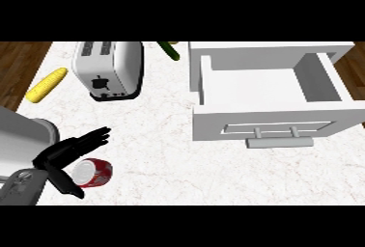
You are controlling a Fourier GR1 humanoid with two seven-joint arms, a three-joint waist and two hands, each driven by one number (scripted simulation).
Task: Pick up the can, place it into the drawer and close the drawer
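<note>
A red can [95,173] with a silver top lies on the white marble counter [164,159] at the lower left. My left hand [63,155] is right beside it, fingers straight and pointing up-right over the can's far side, thumb stretched down past its near left side. The hand is open and its fingers are not closed round the can. The white drawer [214,91] stands pulled out at the right, with nothing inside it; its bar handle [279,142] faces me. My right hand does not show.
A white toaster [108,70] stands at the back left. A yellow corn cob [47,85] lies at the counter's left edge. A green vegetable [169,49] lies at the back, next to the drawer's cabinet. Wooden floor shows beyond both sides of the counter.
</note>
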